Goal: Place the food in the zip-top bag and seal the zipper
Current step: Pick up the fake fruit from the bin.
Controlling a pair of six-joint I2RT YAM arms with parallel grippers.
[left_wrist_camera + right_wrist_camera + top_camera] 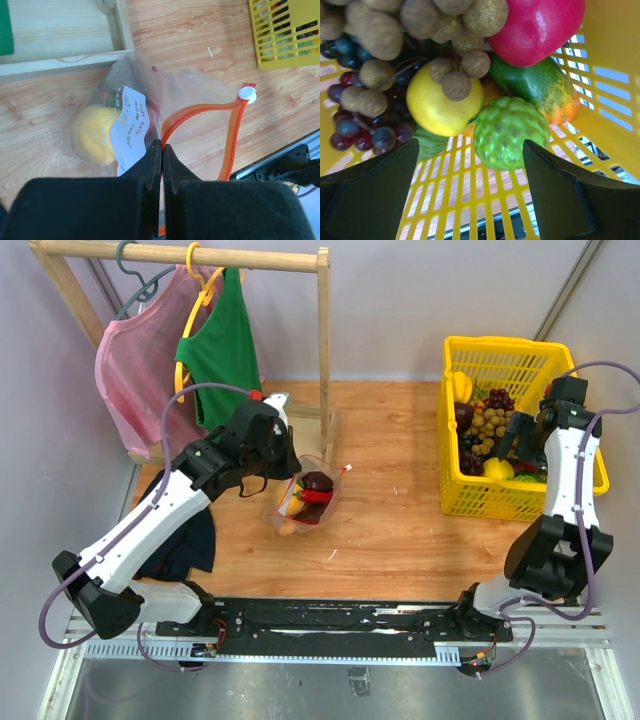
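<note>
The zip-top bag (305,498) hangs from my left gripper over the wooden table and holds a dark purple round fruit (318,481), a red pepper (315,496) and an orange-yellow fruit (95,132). My left gripper (161,145) is shut on the orange-red zipper (200,107) at the bag's mouth, beside the white label (131,130). The zipper loops open to a white slider (247,93). My right gripper (470,150) is open inside the yellow basket (470,495), its fingers either side of the green bumpy ball (511,132). A yellow round fruit (442,105) touches the ball.
The basket also holds tan balls (445,30), dark grapes (360,125), a red fruit (540,25) and a green-orange mango (545,90). A wooden clothes rack (323,350) with pink and green shirts stands behind the bag. A dark cloth (185,540) lies at the left.
</note>
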